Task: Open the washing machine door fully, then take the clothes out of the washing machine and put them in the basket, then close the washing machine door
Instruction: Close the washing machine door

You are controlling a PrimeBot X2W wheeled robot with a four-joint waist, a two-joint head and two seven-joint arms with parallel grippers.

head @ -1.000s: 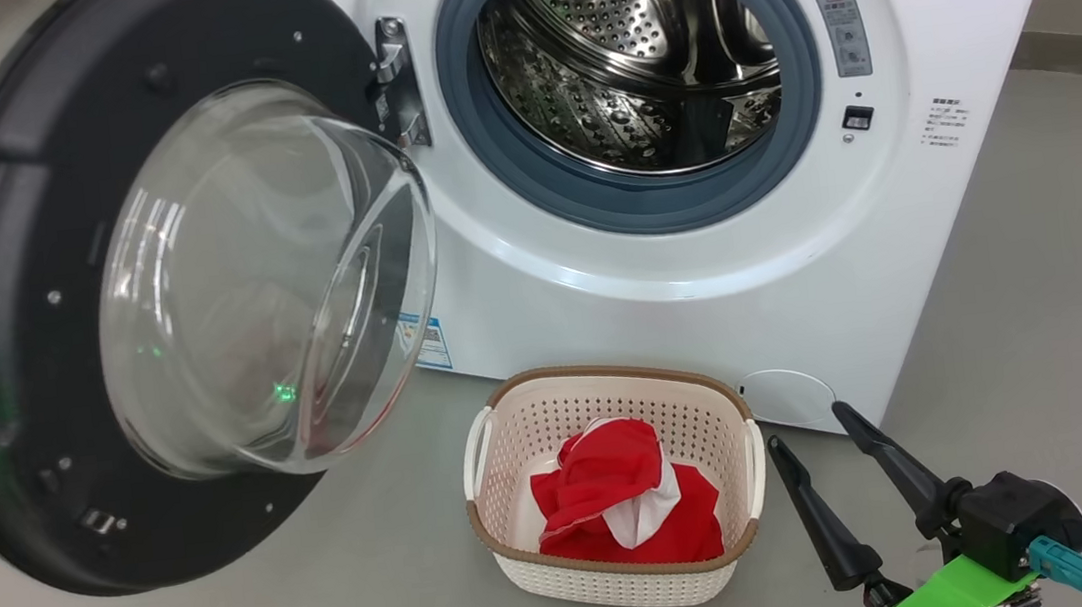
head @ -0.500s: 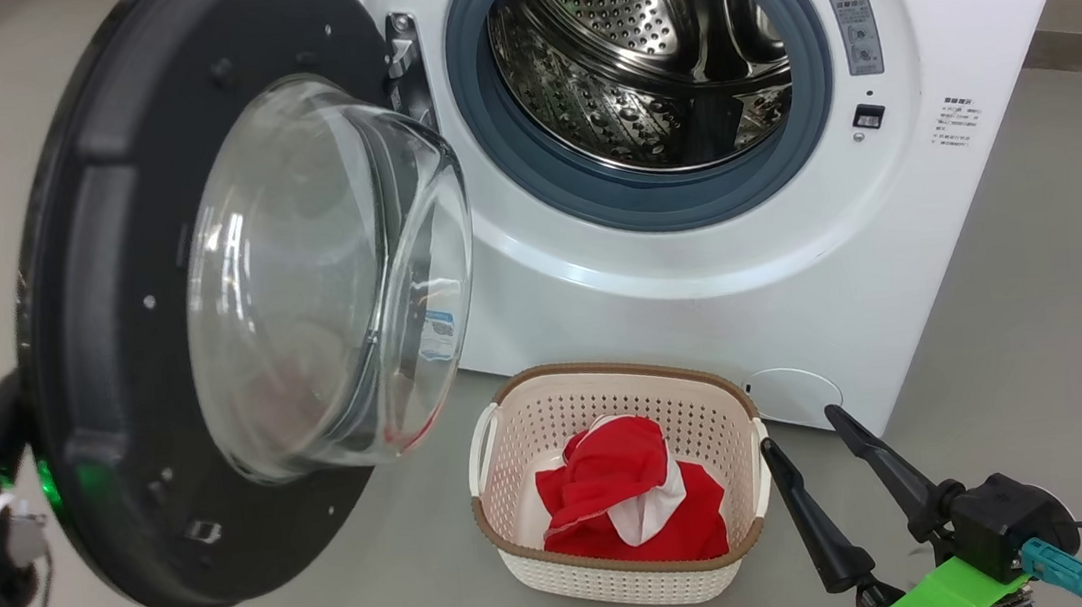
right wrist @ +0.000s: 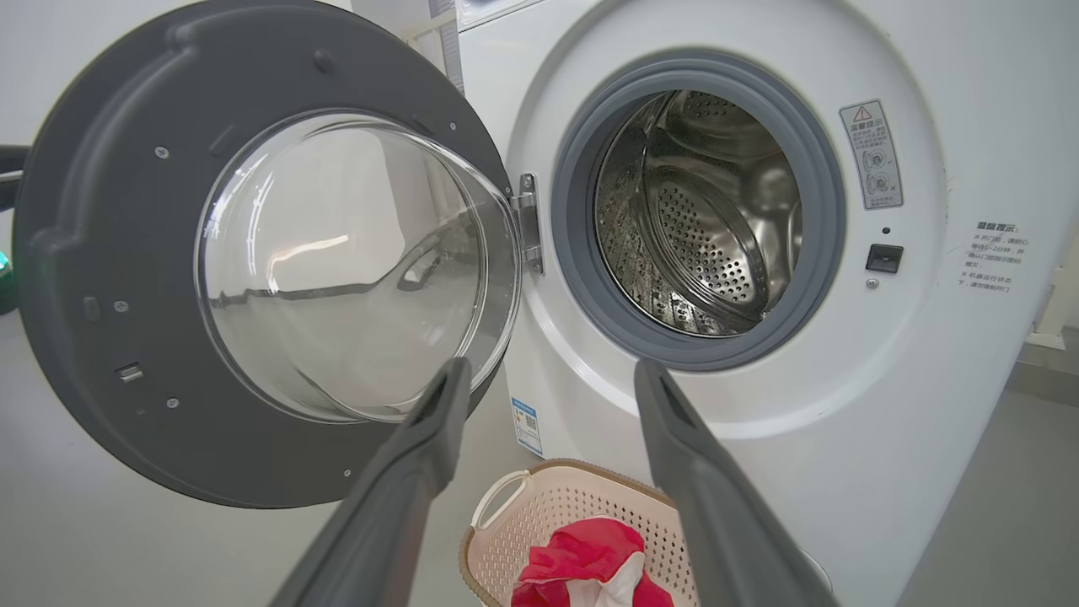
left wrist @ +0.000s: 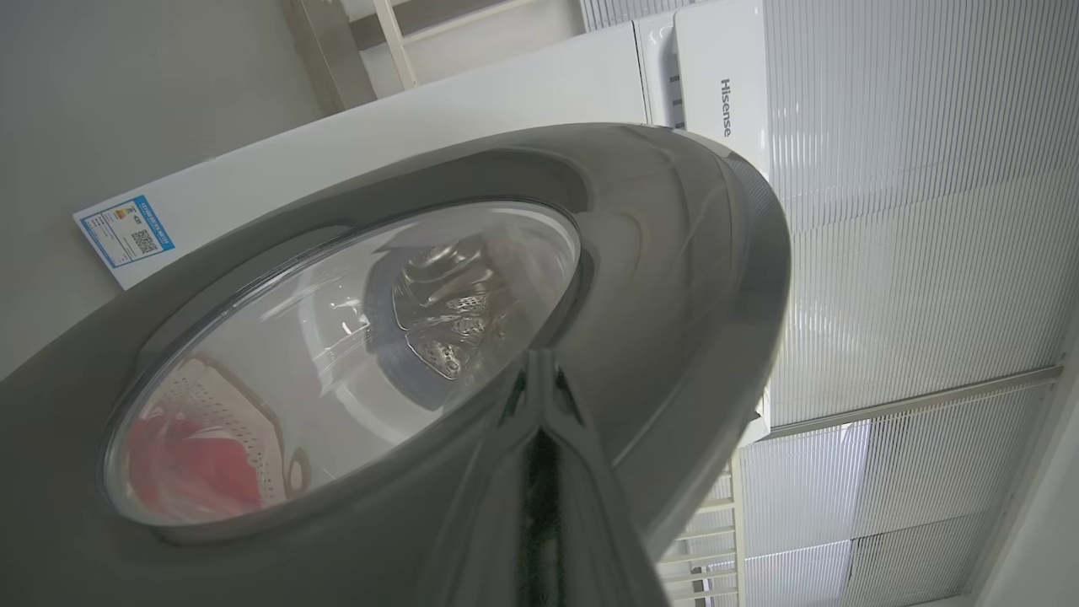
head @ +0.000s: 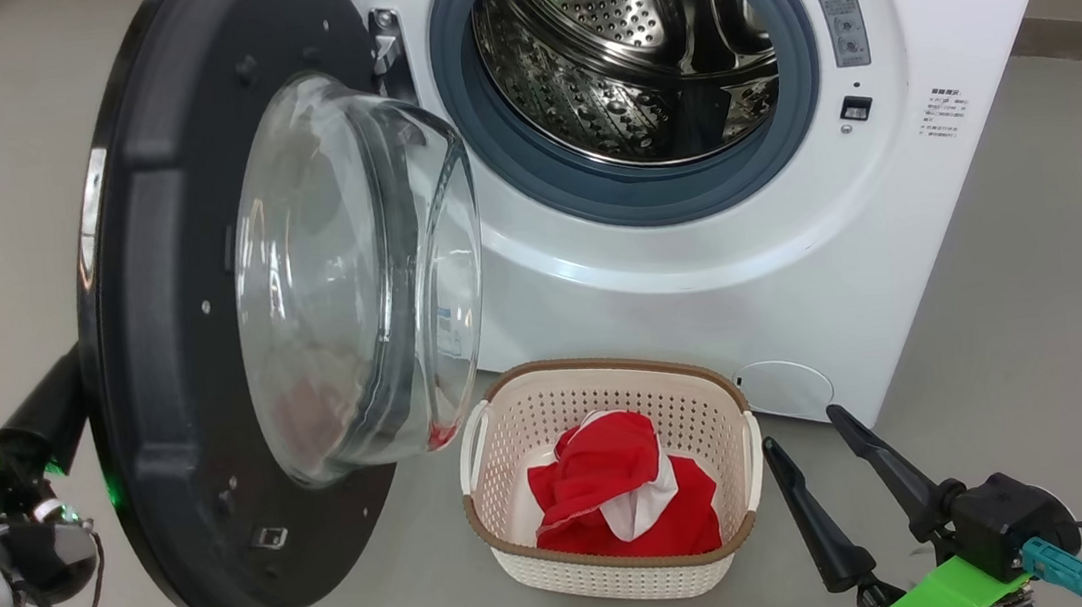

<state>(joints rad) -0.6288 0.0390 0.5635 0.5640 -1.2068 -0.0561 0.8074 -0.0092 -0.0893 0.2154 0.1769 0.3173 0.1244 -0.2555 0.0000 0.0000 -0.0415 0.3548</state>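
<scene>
"Hisense" stands on a white panel [left wrist: 735, 51]; the warning sticker [head: 841, 21] on the washing machine [head: 702, 307] shows a red triangle.

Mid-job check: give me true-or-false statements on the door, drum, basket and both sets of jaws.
1. The red clothes lie in the cream perforated plastic basket. True.
2. The white washing machine has clothes in its steel drum. False: the drum looks empty.
3. The black-rimmed glass door is shut. False: it stands open.
4. The right gripper has open jaws, holding nothing. True.
5. The left gripper has jaws spread wide. False: they are shut, at the door's outer face.
</scene>
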